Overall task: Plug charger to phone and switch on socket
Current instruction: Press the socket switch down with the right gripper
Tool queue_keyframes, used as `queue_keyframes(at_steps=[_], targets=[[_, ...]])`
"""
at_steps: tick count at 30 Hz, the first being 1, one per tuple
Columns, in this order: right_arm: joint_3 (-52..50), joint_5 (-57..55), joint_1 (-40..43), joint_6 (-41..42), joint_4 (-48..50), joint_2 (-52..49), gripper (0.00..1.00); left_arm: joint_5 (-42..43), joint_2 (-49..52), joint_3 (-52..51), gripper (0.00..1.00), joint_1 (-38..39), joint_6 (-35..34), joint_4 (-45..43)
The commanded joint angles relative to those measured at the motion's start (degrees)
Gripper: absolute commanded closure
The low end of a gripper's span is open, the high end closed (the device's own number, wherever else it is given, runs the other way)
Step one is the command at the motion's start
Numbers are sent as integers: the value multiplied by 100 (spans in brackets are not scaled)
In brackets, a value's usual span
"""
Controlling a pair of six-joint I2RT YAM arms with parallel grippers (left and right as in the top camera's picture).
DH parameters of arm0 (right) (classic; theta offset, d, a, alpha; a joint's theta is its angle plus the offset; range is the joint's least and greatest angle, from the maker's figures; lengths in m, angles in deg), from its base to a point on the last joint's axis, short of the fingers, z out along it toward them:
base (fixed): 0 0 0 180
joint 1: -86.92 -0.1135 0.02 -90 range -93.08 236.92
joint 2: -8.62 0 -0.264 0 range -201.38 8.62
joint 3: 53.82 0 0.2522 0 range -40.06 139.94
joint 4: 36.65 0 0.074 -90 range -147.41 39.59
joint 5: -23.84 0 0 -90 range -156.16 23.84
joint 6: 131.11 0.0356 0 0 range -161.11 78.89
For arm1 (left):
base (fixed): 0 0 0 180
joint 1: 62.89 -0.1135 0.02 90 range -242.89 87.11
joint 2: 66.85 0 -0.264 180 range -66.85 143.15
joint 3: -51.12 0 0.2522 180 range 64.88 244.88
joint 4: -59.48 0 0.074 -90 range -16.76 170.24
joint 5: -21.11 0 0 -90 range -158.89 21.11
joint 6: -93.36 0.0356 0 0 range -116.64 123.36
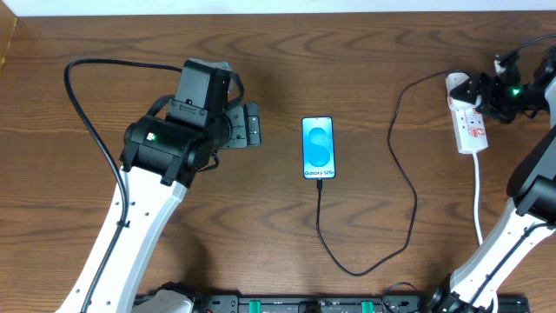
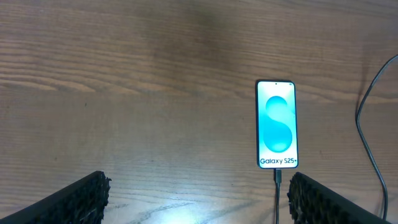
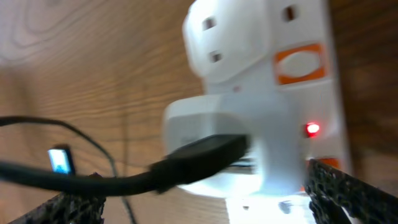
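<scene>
Two grippers, both spread wide, neither holding anything. Left gripper (image 1: pixel 252 126) hovers over bare wood left of centre, its black ribbed fingers (image 2: pixel 81 199) far apart. Right gripper (image 1: pixel 479 87) is at the far right corner of the table (image 1: pixel 261 35), with the jaws either side of the socket's far end. In the right wrist view its fingers (image 3: pixel 348 193) flank the strip; can't tell if they touch it.

The socket (image 1: pixel 472 126) is a narrow white plastic strip with rounded ends. Its long axis runs far-to-near, slightly tilted, just off the right edge. It has orange oval switches (image 3: pixel 300 63), and one small red lamp (image 3: pixel 313 129) is glowing. A white adapter block (image 3: pixel 205 127) sits in it with a black plug (image 3: pixel 205 152) pushed in. A white cord (image 1: pixel 479 200) trails toward the near edge.

The charger (image 1: pixel 404 183) is a thin black cable that loops from the socket end down and round. Its tip (image 1: pixel 320 181) meets the phone's near short edge.

The phone (image 1: pixel 318 148) lies flat mid-table, a slim rectangle with its long axis far-to-near and the text end facing the near edge. Its glossy blue screen faces up. The table is brown wood with visible grain.
</scene>
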Motion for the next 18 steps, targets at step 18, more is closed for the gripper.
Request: queue_keyframes(at_steps=[18], targets=[[-175,144,-179,400,-153,-157,1,-72,-31,24,8,-24,92,11]])
